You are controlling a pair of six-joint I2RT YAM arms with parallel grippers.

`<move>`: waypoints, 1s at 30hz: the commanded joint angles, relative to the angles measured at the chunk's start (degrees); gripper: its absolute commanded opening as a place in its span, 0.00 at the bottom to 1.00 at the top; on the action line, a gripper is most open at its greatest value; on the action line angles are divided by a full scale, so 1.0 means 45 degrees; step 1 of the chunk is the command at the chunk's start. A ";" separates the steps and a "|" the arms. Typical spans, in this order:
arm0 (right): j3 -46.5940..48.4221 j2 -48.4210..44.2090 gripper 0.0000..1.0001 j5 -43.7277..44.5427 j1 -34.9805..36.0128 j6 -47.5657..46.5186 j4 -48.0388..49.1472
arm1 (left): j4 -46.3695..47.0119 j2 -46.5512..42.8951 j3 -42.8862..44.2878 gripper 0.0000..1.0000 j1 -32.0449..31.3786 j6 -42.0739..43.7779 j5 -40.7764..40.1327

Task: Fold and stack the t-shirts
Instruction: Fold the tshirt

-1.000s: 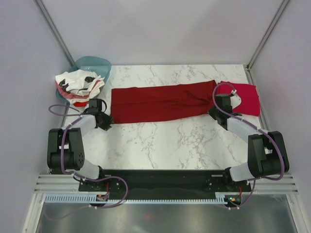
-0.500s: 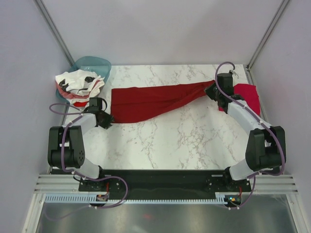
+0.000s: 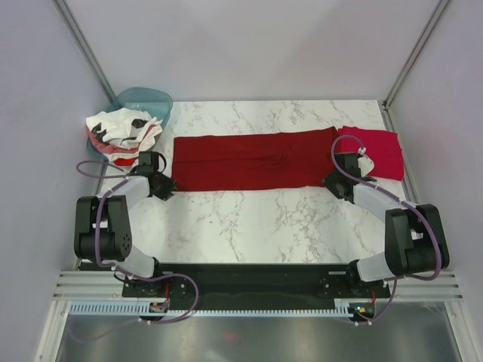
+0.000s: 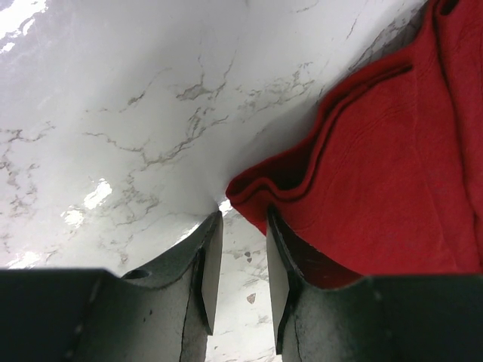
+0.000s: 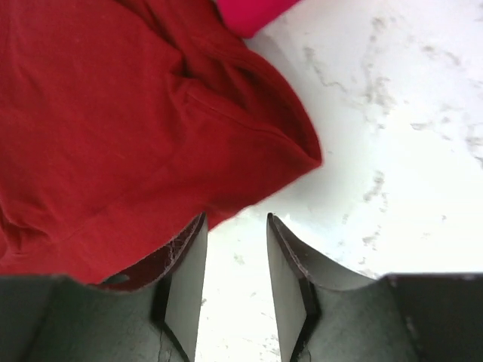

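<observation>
The maroon shirt (image 3: 253, 161) lies on the table (image 3: 256, 219), a long folded strip running right from the basin (image 3: 147, 99). Expect soft, limp cloth with shifting layers; grasp both near corners. Left fingers (image 4: 207, 253), basin end, and right fingers (image 5: 192, 260), far end, stand parted, empty.

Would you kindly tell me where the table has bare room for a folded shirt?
The table is bare between the maroon shirt and its near edge; a narrower strip runs behind it. Crowded: white shirts and basin far left, crimson shirt far right.
</observation>
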 commanded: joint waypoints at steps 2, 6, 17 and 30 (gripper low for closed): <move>-0.0345 -0.1084 0.45 0.0905 -0.0028 -0.0147 0.0323 | -0.0134 -0.0269 0.0045 0.37 0.0038 0.0083 -0.0484; -0.0052 -0.1476 0.66 0.1082 -0.0047 -0.0362 0.0343 | -0.0173 -0.0367 0.0084 0.37 0.0038 0.0122 -0.0562; 0.0105 0.0180 0.65 0.1162 -0.0203 0.0027 0.0811 | -0.0154 0.0354 0.0182 0.34 0.0058 0.0044 -0.0504; -0.0247 0.0965 0.01 -0.0069 -0.1142 0.0165 0.1514 | -0.0779 -0.2433 -0.0793 0.02 0.0644 -0.0307 -0.2065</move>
